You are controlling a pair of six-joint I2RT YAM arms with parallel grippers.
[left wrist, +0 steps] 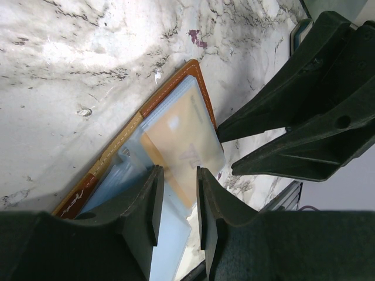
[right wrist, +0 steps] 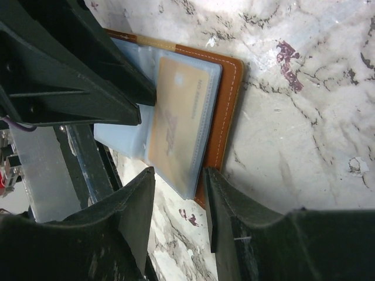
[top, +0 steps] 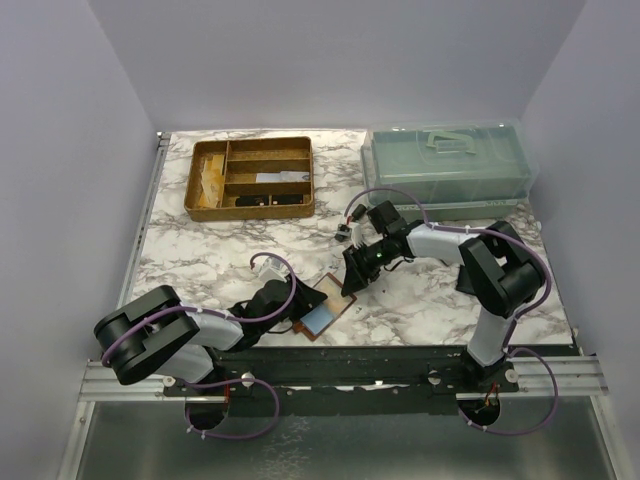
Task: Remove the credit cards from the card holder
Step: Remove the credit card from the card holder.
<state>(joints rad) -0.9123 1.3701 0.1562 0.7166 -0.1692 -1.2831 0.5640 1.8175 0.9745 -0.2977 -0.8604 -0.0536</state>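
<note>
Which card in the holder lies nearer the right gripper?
The tan card, beside the right gripper; the light blue card lies by the left gripper.

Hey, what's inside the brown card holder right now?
The open card holder shows clear plastic sleeves. One holds a tan card; a light blue patch lies beside it. The left gripper covers part of the sleeves, so any further cards beneath cannot be seen.
</note>
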